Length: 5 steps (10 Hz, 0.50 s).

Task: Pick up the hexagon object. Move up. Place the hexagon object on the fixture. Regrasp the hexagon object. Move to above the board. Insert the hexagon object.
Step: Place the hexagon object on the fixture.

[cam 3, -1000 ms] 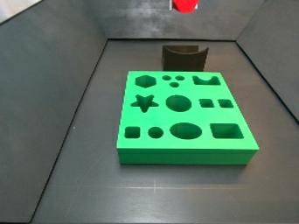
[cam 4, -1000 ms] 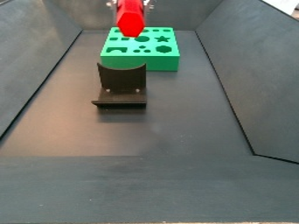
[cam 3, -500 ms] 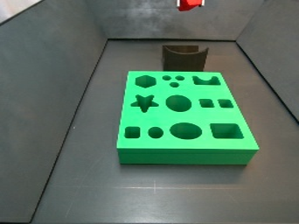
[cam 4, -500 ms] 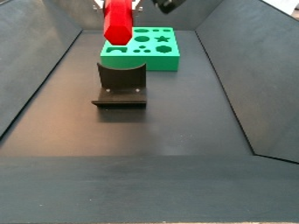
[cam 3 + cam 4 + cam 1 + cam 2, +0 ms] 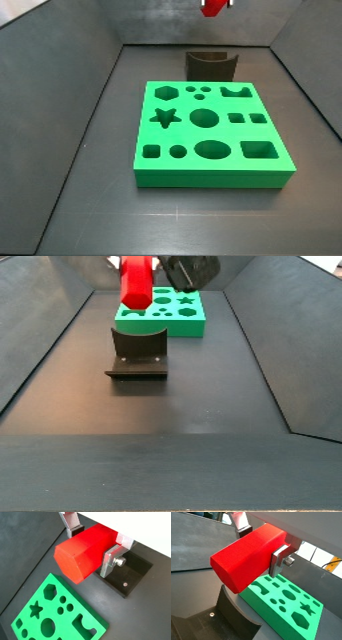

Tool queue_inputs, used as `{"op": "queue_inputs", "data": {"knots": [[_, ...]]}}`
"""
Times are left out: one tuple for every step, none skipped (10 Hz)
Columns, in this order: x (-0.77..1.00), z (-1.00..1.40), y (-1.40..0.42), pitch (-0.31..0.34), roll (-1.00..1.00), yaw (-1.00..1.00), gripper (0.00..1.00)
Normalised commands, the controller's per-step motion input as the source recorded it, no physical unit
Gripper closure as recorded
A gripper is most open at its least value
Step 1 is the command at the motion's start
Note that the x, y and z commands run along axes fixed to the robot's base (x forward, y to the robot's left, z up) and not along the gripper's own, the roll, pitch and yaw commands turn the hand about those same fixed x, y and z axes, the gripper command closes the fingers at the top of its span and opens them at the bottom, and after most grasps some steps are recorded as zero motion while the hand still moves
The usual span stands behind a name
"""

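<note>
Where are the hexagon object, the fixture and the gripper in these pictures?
hexagon object (image 5: 241, 559): wrist view, broad red side face.
fixture (image 5: 138, 345): side view, upright back of the dark bracket.
gripper (image 5: 93, 541): wrist view, midway between its fingertips, shut on the red peg.

1. The gripper (image 5: 93, 543) sits high above the floor with the hexagon (image 5: 83, 552) clamped between its fingers (image 5: 110, 558); both wrist views show it.
2. In a side view the hexagon (image 5: 136, 281) hangs above the fixture (image 5: 138, 353), clear of it.
3. In that view the board (image 5: 163, 312) lies flat on the floor just behind the fixture.
4. In a side view the fixture (image 5: 211, 65) stands beyond the board (image 5: 211, 134), the hexagon (image 5: 214, 6) above it.
</note>
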Motion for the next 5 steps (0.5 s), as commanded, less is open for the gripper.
{"op": "queue_inputs", "data": {"knots": [[0.13, -1.0, 0.14, 0.146, -1.0, -0.05, 1.0], [0.14, -1.0, 0.14, 0.171, -1.0, -0.07, 1.0], [0.15, -1.0, 0.13, 0.181, -0.85, -0.11, 1.0], [0.15, -1.0, 0.14, 0.157, -0.68, -0.13, 1.0], [0.16, -1.0, 0.14, 0.117, -0.45, -0.16, 1.0]]}}
